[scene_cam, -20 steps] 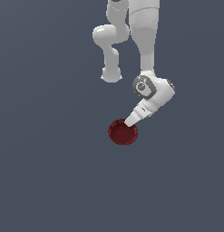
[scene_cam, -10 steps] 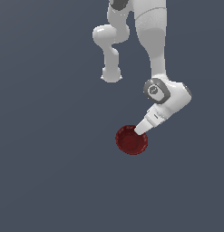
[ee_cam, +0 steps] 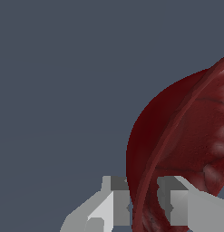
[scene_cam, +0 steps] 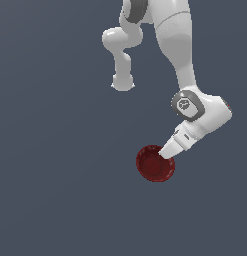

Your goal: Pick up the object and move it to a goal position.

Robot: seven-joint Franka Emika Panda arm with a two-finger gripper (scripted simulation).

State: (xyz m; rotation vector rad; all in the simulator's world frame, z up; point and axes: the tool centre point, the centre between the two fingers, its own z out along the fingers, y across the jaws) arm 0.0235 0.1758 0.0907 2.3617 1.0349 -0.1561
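The small round dark red bowl (scene_cam: 154, 164) hangs in front of the plain grey background in the exterior view, tilted so its inside faces the camera. My gripper (scene_cam: 167, 152) is shut on its rim on the exterior view's right side. In the wrist view the bowl (ee_cam: 186, 145) fills one side of the picture, and its ribbed rim runs down between my two grey fingers (ee_cam: 118, 201), one on the outside wall and one inside. My gripper (ee_cam: 143, 204) pinches that rim.
The white arm (scene_cam: 180, 60) reaches down from the top of the exterior view. A rounded white arm joint (scene_cam: 122, 80) sits higher, toward the exterior view's left. All around is uniform dark grey.
The gripper with the bowl in it has moved toward the exterior view's right and lower in the picture. The bowl stays held by its rim.
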